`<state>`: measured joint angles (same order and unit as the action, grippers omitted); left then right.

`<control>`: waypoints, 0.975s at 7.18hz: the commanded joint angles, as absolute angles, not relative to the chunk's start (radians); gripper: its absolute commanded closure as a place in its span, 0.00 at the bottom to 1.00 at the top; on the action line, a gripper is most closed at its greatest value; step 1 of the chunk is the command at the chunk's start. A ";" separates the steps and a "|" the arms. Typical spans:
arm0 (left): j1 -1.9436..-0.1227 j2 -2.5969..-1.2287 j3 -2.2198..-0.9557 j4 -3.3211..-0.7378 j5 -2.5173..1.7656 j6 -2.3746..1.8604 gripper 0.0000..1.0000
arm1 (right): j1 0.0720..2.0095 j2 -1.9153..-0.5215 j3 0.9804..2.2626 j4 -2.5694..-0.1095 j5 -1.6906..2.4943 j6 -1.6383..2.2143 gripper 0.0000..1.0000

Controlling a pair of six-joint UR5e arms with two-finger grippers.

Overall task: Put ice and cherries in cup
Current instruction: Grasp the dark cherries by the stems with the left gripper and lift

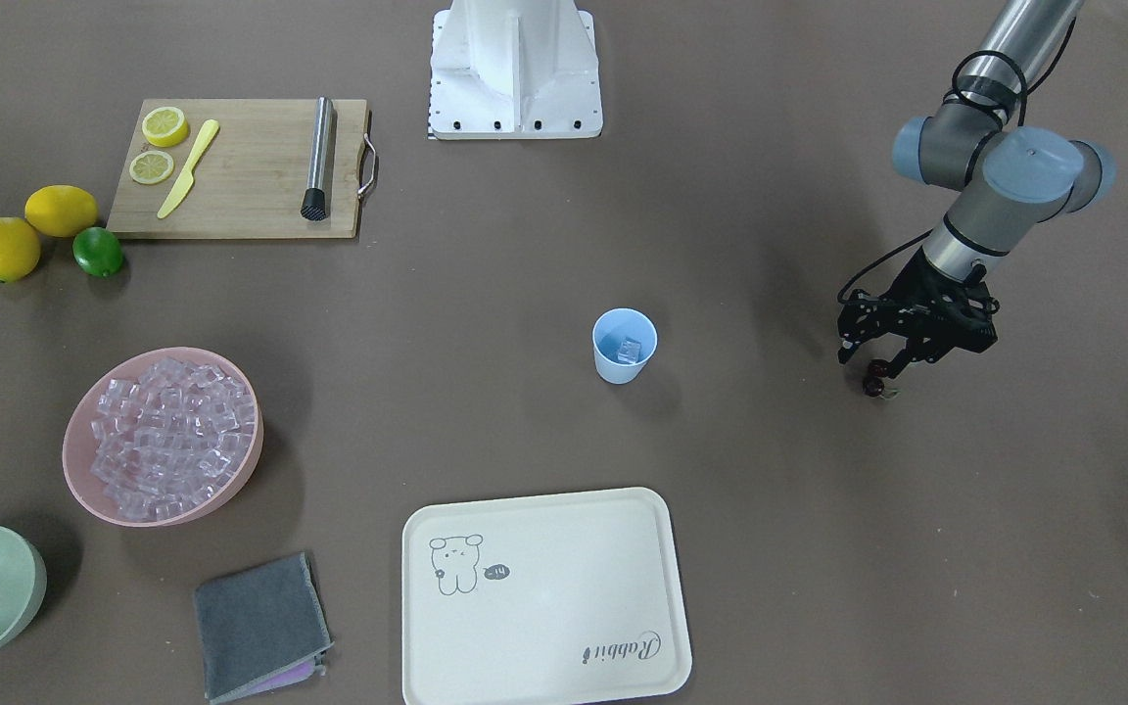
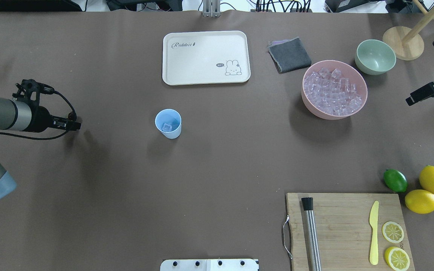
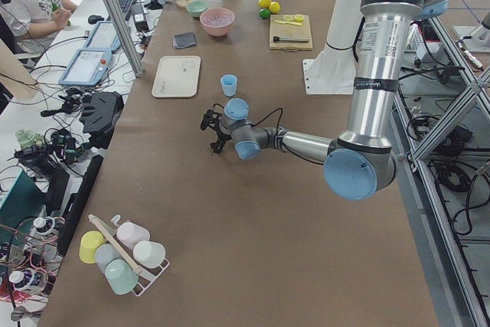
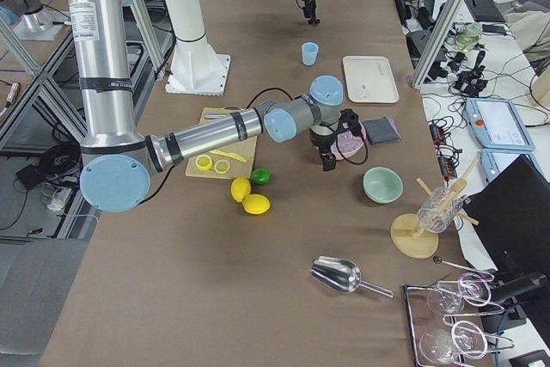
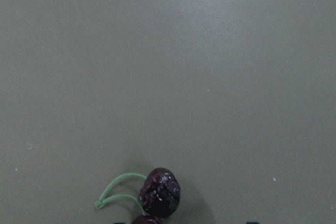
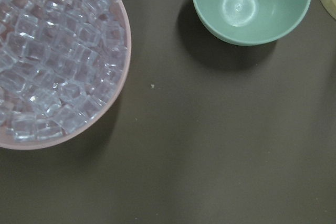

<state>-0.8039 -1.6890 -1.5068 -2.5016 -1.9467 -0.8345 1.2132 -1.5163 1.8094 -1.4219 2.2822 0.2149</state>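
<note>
Left gripper (image 1: 874, 367) jaws spread astride the cherries (image 5: 160, 192); lower cherry cropped, stems pointing frame-left. Right gripper (image 2: 413, 99) partly cut off; its jaws are open.

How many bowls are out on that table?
2. The pink bowl, heaped with ice cubes, stands near the grey cloth. The empty green bowl stands close beside it, towards the table's corner. None seems hidden.
</note>
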 commanded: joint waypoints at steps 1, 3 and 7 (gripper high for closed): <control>-0.804 -1.692 -1.503 -2.499 -1.944 -0.833 0.36 | 1.244 -1.531 1.796 -1.430 2.281 0.143 0.01; -0.804 -1.692 -1.508 -2.497 -1.945 -0.828 0.65 | 1.255 -1.535 1.779 -1.422 2.284 0.112 0.01; -0.816 -1.692 -1.547 -2.491 -1.957 -0.841 1.00 | 1.264 -1.522 1.781 -1.428 2.292 0.089 0.02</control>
<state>-0.8066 -1.6920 -1.5209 -2.4939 -1.9510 -0.8391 1.2571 -1.5274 1.7753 -1.4223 2.2859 0.0976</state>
